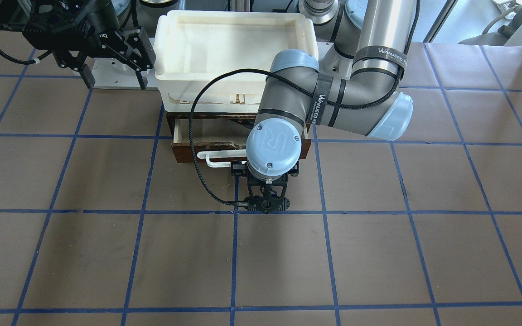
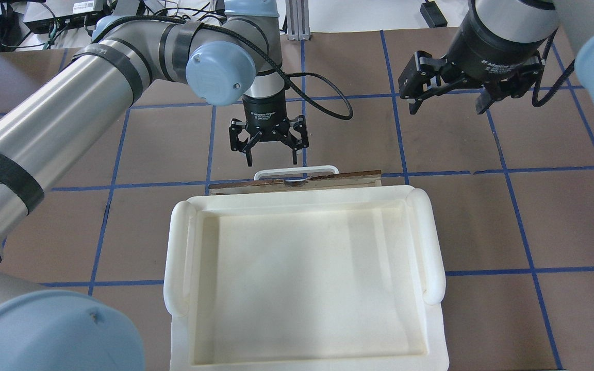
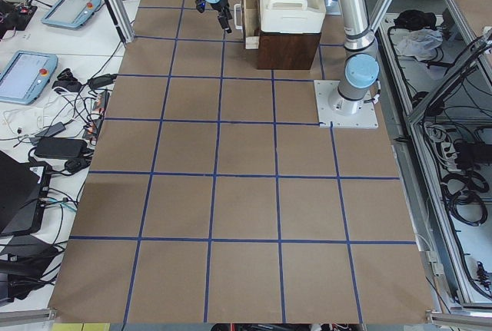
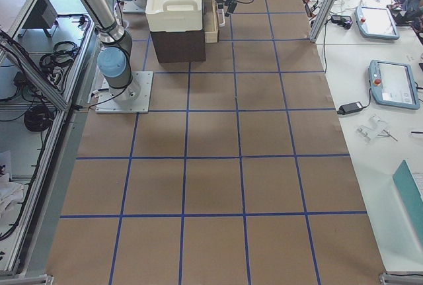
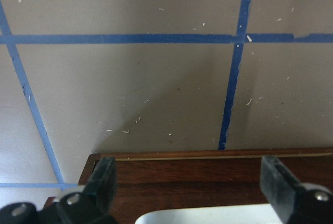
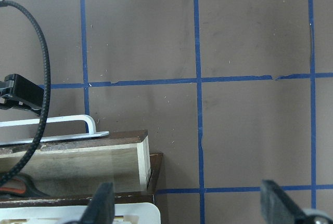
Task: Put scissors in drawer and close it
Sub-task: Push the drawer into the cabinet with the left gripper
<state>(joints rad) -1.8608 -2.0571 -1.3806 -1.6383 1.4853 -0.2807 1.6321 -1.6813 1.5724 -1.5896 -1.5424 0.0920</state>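
The wide, shallow dark-brown wooden drawer (image 1: 187, 153) with a white bar handle stands partly open beneath the white plastic tray (image 1: 163, 54). The small grey-handled, orange-lined scissors (image 6: 15, 185) lie inside its pale plywood interior, mostly hidden.

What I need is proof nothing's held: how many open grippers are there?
2. The left gripper hangs open in front of the drawer, by its handle. The right gripper hangs open above the table, off to the side. Both are empty.

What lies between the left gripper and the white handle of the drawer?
Nothing: the overhead view shows only bare table between the left gripper and the handle.
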